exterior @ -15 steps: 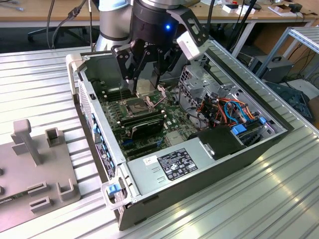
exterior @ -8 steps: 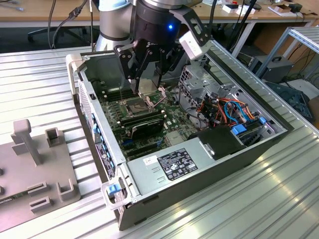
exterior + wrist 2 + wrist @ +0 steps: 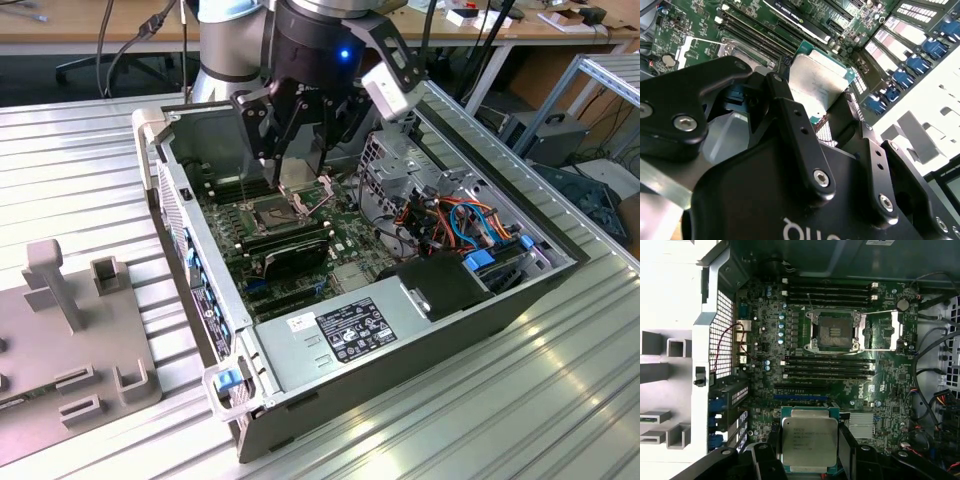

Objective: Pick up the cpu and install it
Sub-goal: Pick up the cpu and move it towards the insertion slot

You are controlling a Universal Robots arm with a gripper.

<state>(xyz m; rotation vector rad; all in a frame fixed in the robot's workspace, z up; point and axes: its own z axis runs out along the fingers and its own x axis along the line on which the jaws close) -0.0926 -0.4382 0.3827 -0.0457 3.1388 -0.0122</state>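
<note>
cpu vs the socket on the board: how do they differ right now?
The cpu has a pale silver-grey metal top; the socket is a dark square recess. The cpu is held in the claw, off the board; the socket sits fixed on it, its metal frame swung open. Both are square.

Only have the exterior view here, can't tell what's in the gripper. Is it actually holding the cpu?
Observer: Yes. In both wrist views the cpu sits clamped in the gripper, its metal top facing the cameras.
Operator: Socket frame up or down?
Observer: Up. In the first wrist view the hinged metal frame is swung open beside the socket, and the contact area is bare.
Operator: So not seated?
Observer: Not seated. In the first wrist view the cpu shows apart from the socket, not in it.
</note>
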